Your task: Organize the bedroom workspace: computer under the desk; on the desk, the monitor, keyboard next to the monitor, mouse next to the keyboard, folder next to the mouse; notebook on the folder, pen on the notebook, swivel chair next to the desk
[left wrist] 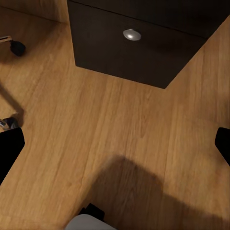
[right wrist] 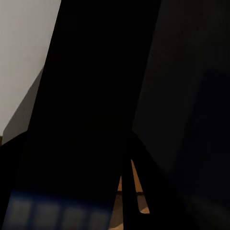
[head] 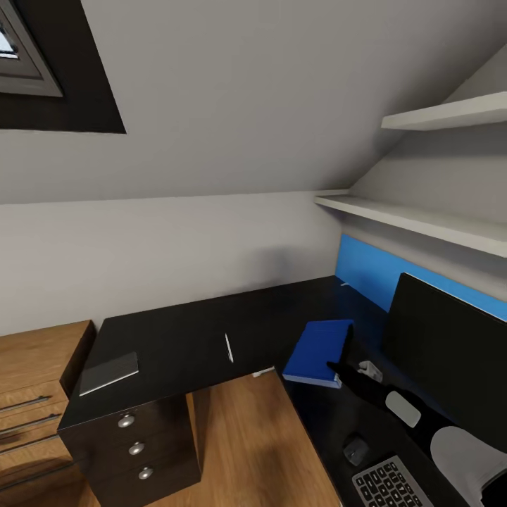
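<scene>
On the black L-shaped desk (head: 183,331) the grey notebook (head: 109,371) lies at the left end and the white pen (head: 228,347) near the middle. My right gripper (head: 341,360) is shut on the near right corner of the blue folder (head: 317,348), low over the desk's right wing beside the monitor (head: 443,345). The mouse (head: 355,448) and keyboard (head: 391,484) lie nearer me. The folder shows as a blue blur (right wrist: 57,211) in the right wrist view. My left gripper (left wrist: 115,143) hangs open over the wood floor, near a caster of the swivel chair (left wrist: 18,47).
A dark drawer unit (head: 134,443) with round knobs (left wrist: 132,34) stands under the desk's left end, beside a light wood cabinet (head: 35,380). A blue back panel (head: 373,271) and two white shelves (head: 422,222) run above the right wing. Sloped wall overhead.
</scene>
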Robot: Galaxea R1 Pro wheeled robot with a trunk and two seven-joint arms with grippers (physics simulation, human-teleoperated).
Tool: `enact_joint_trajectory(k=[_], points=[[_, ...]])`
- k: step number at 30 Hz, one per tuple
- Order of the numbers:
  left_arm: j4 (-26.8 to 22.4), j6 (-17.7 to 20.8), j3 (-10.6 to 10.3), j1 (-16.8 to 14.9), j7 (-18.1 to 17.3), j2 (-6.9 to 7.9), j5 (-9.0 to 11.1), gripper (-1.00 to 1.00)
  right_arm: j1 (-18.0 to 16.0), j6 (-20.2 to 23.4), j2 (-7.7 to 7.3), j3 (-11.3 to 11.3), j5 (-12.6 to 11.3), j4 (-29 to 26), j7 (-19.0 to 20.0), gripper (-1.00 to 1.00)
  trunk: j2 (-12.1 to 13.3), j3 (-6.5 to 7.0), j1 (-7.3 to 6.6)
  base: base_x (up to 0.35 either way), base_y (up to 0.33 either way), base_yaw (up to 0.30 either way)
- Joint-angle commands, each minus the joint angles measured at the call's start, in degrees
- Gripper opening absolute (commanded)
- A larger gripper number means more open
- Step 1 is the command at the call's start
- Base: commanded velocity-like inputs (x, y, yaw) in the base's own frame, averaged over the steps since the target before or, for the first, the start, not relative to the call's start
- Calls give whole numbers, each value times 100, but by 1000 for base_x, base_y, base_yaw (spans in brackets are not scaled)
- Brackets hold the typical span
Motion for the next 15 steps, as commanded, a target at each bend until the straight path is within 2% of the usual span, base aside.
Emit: enact_joint_trajectory(k=[1,10,12,15], points=[[-2,-17,-36,-2,-22,3,61,100,-5,27,-4,24,-52,-1,10,-100,-9,-10,2,-7,-13,0],[-2,-15,-36,-1,-22,2,61,100,-5,48,4,35,-57,-1,15,-100,-9,-10,2,-44,-111,0],[-2,-16,-33,0,-22,2,61,100,-5,166,5,35,-59,-1,14,-100,-9,-10,2,-7,-24,0],[-2,-18,-31,-1,-22,6,61,100,-5,572,5,36,-55,-7,13,-100,-9,-10,2,-3,-9,0]])
